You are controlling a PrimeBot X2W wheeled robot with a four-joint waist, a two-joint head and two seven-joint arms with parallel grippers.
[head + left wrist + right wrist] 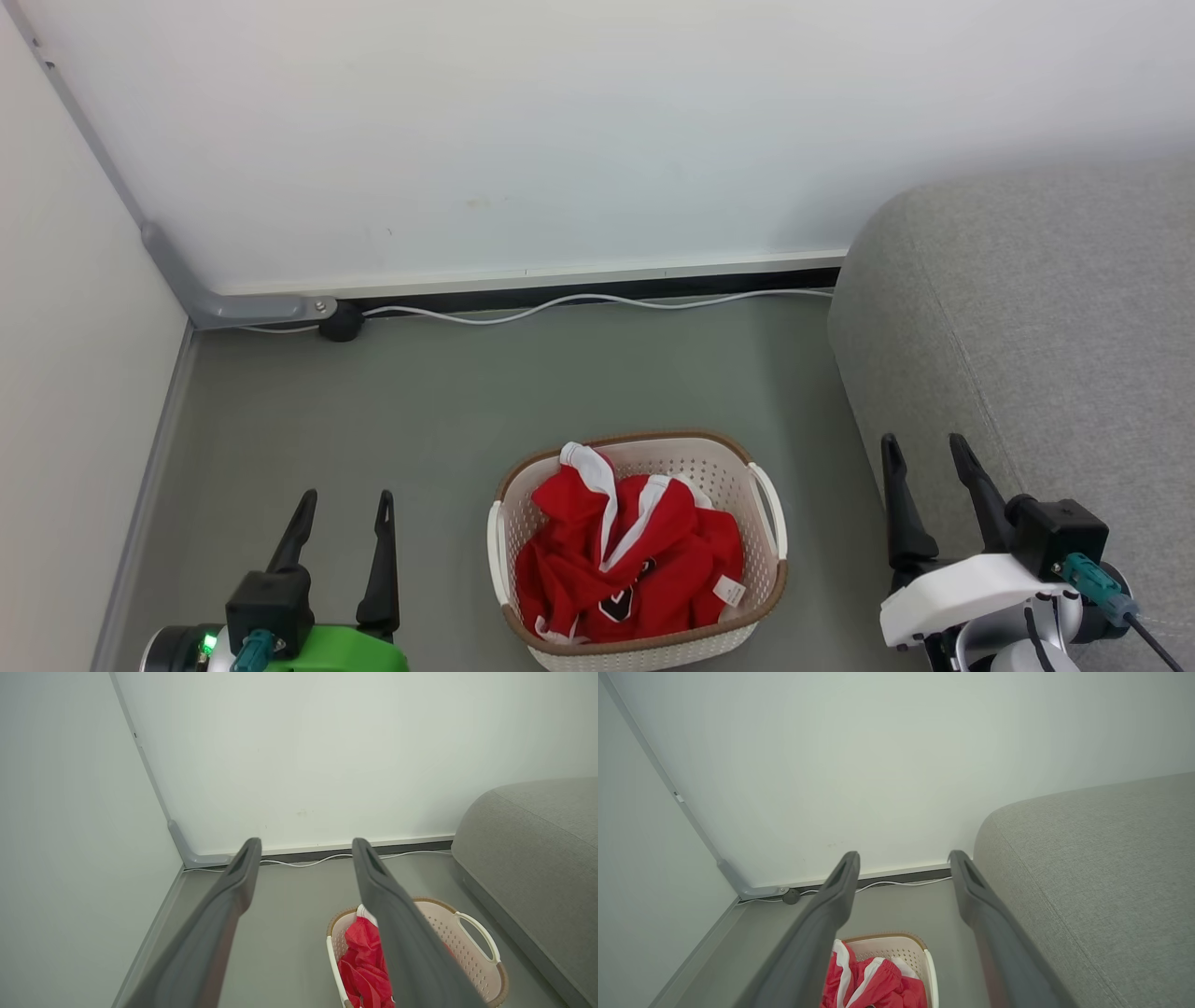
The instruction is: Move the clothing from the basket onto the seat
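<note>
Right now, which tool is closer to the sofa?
The right tool, on the white wrist, beside the sofa; the left tool has a green wrist.

One basket, one sofa, one cable, perhaps two red garments.

A smooth grey-green floor meets a plain white far wall and a pale left wall. A thin white cable snakes along the dark skirting strip at the far wall's foot. At the far left corner the cable reaches a small black round knob, which sits beside a grey metal corner trim.
</note>
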